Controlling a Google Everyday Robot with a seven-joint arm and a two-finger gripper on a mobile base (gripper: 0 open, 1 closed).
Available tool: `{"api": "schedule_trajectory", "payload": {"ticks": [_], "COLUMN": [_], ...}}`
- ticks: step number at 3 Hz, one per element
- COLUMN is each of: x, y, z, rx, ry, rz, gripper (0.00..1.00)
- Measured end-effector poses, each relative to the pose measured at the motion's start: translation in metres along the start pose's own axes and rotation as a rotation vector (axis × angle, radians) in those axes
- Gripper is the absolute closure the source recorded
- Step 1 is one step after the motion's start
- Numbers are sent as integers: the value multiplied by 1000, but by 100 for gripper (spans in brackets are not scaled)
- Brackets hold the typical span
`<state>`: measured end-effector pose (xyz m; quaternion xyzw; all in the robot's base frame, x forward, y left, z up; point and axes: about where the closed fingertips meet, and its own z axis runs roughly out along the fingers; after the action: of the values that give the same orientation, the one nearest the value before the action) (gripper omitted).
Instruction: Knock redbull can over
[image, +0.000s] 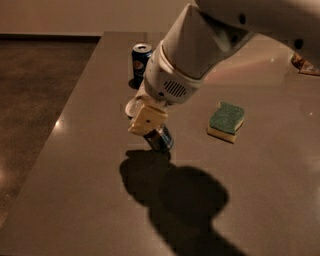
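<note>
One can sits on the dark table (75, 165); another is just above it. I read the Pepsi logo on the Pepsi can (141, 60) at 12 o'clock from the gripper (147, 120). The redbull can (161, 140) shows no lettering I can read. It leans at 5 o'clock under the gripper, touching it, with its top showing beside the fingers. Whether the gripper is spread or closed, I cannot tell. A green-and-yellow sponge (226, 121) lies at 3 o'clock.

Item: arm (215, 40) with gripper (148, 121).
White arm slopes down from upper right; gripper sits low, left of centre, pointing down-left.
</note>
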<state>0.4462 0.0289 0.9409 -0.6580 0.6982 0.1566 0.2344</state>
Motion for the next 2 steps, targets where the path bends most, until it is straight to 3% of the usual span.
{"api": "schedule_trajectory", "payload": {"ticks": [1, 2], "x": [40, 60], "y": [-12, -15], "z": [3, 10], "rx": [20, 9], "ry": [228, 336], "rz": [-67, -105], "gripper": [100, 100]}}
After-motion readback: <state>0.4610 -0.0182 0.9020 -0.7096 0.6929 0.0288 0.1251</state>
